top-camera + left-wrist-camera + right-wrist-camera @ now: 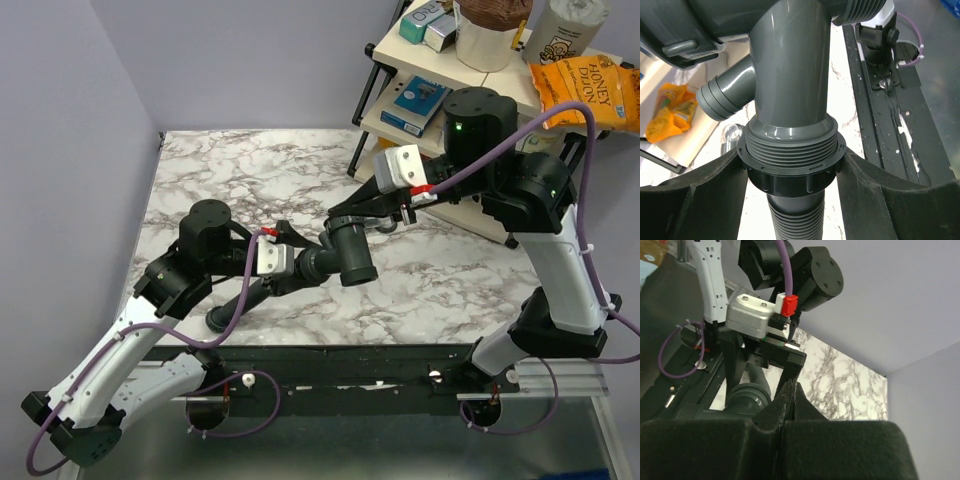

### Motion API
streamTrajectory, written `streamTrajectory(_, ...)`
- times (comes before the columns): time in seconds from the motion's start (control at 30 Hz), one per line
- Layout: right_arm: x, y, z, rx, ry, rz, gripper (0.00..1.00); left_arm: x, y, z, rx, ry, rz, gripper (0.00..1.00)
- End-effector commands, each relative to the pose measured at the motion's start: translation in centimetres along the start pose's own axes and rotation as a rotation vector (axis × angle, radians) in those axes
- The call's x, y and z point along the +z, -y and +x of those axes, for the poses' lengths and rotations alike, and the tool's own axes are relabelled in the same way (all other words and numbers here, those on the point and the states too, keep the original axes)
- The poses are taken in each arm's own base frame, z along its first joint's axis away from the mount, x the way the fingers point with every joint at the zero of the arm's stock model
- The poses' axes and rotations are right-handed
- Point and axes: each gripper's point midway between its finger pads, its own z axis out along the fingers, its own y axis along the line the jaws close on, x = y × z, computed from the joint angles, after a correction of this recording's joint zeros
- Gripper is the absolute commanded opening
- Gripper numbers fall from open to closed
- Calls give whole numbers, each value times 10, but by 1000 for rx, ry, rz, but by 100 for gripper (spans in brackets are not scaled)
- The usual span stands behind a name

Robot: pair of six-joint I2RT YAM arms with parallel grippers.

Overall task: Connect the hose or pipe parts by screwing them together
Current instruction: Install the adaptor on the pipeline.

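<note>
The dark grey Y-shaped fitting (350,255) hangs above the middle of the marble table. Its threaded end (790,142) sits in the black collar nut (790,180) of the ribbed hose (795,220). My left gripper (791,162) is clamped on that collar nut, one finger on each side. From there the hose (245,295) slopes down left to the table. A barbed side branch (722,97) juts from the fitting. My right gripper (338,215) hovers just behind and above the fitting. In the right wrist view it (790,387) is shut with nothing between its fingers.
A shelf (400,120) at the back right carries boxes, a blue pack (420,95) and an orange snack bag (585,90). A black rail (350,365) runs along the table's near edge. Purple cables (235,310) loop from both arms.
</note>
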Motion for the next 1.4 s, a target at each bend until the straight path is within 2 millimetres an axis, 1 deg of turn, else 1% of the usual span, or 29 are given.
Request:
streamTrajectory(0.0,13,-20,28,128,-52,-105,1,-1,-1,-12,59,17,11,0)
streamTrajectory(0.03,18,-23,43,164,-88,-118,1,-2,-1,-14,65,22,10,0)
streamTrajectory(0.1,22,-23,56,190,-122,-115,1,-3,-1,-15,66,24,9,0)
streamTrajectory(0.13,24,-25,68,214,-156,-118,1,-3,-1,-16,66,27,7,0)
streamTrajectory(0.23,25,-23,84,244,-196,-105,1,-5,0,-21,77,36,7,0)
streamTrajectory(0.3,25,-20,88,259,-200,-98,1,-6,2,-24,81,41,9,0)
streamTrajectory(0.47,24,-14,93,269,-206,-79,1,-10,6,-28,96,48,12,0)
streamTrajectory(0.57,22,-13,99,291,-209,-72,1,-12,7,-32,108,57,7,0)
streamTrajectory(0.7,16,-10,105,320,-210,-55,1,-15,8,-38,117,72,2,0)
streamTrajectory(0.83,12,-14,106,341,-203,-53,1,-18,8,-47,105,98,-14,0)
streamTrajectory(1.0,10,-18,114,367,-204,-41,1,-20,5,-56,111,127,-45,0)
streamTrajectory(1.07,7,-20,113,367,-196,-33,1,-21,4,-57,95,133,-55,0)
streamTrajectory(1.13,5,-19,111,362,-184,-20,1,-23,-3,-63,104,148,-96,0)
streamTrajectory(1.2,2,-23,110,363,-177,-14,1,-24,-10,-64,99,154,-142,0)
streamTrajectory(1.23,2,-22,107,355,-163,-8,1,-25,-14,-65,96,152,-163,0)
streamTrajectory(1.37,0,-24,102,344,-139,5,1,-27,-29,-66,94,154,-241,0)
